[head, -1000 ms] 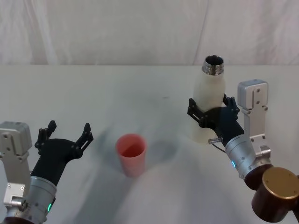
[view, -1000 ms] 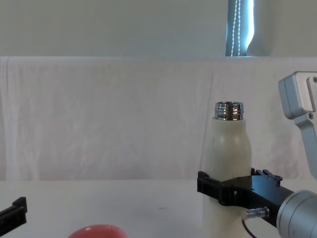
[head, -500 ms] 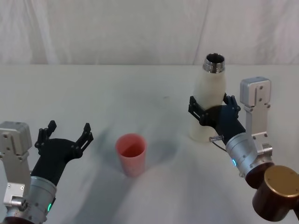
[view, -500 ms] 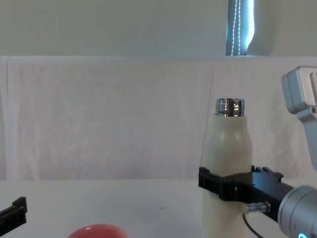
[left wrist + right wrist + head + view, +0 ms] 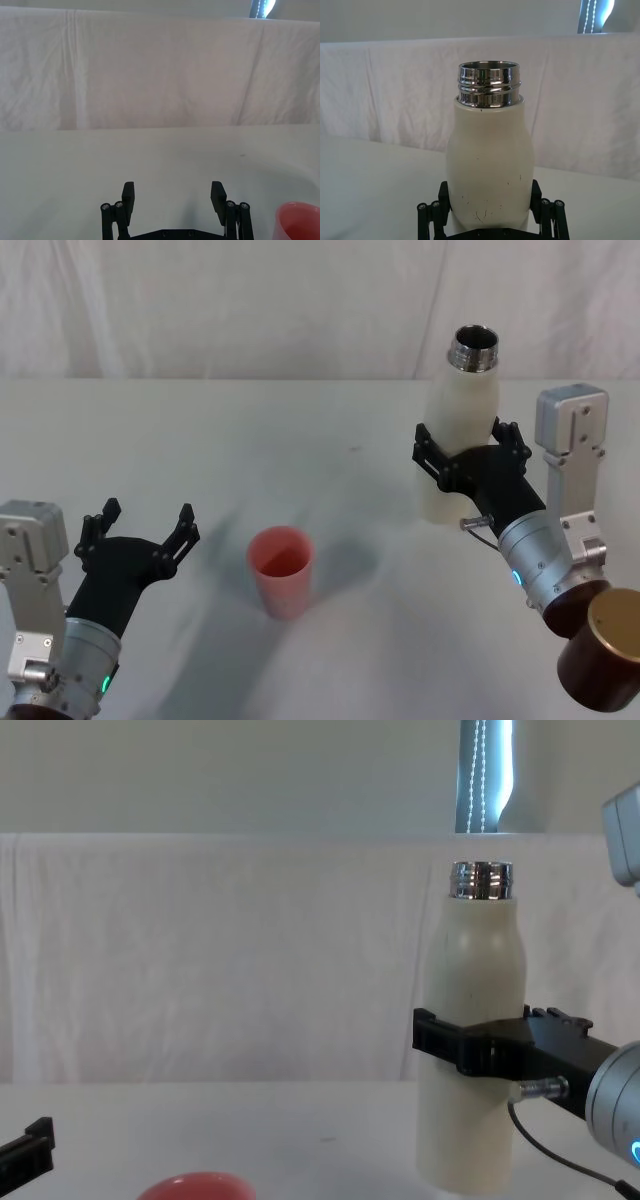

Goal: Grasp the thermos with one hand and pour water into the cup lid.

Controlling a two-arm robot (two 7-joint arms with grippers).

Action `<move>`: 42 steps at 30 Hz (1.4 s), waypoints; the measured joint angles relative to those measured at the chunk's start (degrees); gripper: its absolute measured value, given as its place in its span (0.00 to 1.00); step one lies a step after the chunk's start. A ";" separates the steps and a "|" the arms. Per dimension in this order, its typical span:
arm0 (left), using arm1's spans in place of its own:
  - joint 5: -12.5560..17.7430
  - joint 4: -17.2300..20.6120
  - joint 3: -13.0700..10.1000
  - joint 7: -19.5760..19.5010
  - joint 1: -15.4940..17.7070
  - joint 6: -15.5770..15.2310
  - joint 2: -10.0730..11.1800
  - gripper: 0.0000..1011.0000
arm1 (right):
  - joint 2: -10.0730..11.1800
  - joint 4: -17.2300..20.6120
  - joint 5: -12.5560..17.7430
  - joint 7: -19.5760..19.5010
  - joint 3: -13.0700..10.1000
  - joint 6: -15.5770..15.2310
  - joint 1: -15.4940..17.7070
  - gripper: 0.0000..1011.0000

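Note:
The cream-white thermos (image 5: 461,430) with an open chrome neck stands upright in my right gripper (image 5: 463,453), which is shut on its body. In the chest view the thermos (image 5: 473,1050) hangs just above the table, its base showing. The right wrist view shows the thermos (image 5: 488,165) between the black fingers (image 5: 432,216). The coral-red cup lid (image 5: 281,570) stands open side up at the table's middle front, left of the thermos. My left gripper (image 5: 140,528) rests open at the front left, empty, apart from the cup lid (image 5: 299,221).
A white cloth covers the table (image 5: 300,440) and hangs as a backdrop behind it. A brown cylindrical arm joint (image 5: 605,660) fills the lower right corner of the head view.
My right gripper has lifted the thermos upward off the table and slightly to the right. The left gripper and the cup lid have not moved.

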State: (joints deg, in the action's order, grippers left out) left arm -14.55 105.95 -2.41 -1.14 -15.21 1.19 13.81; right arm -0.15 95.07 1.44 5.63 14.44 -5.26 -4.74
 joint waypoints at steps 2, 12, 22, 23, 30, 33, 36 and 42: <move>0.00 0.00 0.00 0.00 0.00 0.00 0.00 0.99 | 0.11 0.45 -0.10 0.01 0.07 -0.12 0.12 0.94; 0.00 0.00 0.00 0.00 0.00 0.00 0.00 0.99 | 0.16 0.83 -0.29 -0.01 0.17 -0.37 0.27 0.94; 0.00 0.00 0.00 0.00 0.00 0.00 0.00 0.99 | 0.19 0.77 -0.29 -0.01 0.18 -0.30 0.22 0.94; 0.00 0.00 0.00 0.00 0.00 0.00 0.00 0.99 | 0.19 0.76 -0.29 -0.01 0.18 -0.30 0.22 0.94; 0.00 0.00 0.00 0.00 0.00 0.00 0.00 0.99 | 0.19 0.73 -0.29 -0.01 0.18 -0.27 0.19 0.94; 0.00 0.00 0.00 0.00 0.00 0.00 0.00 0.99 | 0.19 0.71 -0.29 -0.01 0.18 -0.25 0.18 0.94; 0.00 0.00 0.00 0.00 0.00 0.00 0.00 0.99 | 0.19 0.68 -0.29 -0.01 0.18 -0.24 0.17 0.94; 0.00 0.00 0.00 0.00 0.00 0.00 0.00 0.99 | 0.19 0.67 -0.29 -0.01 0.18 -0.21 0.17 0.94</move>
State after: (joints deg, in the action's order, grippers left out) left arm -14.54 105.95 -2.41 -1.14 -15.21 1.19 13.81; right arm 0.04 95.74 1.14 5.62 14.62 -5.47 -4.56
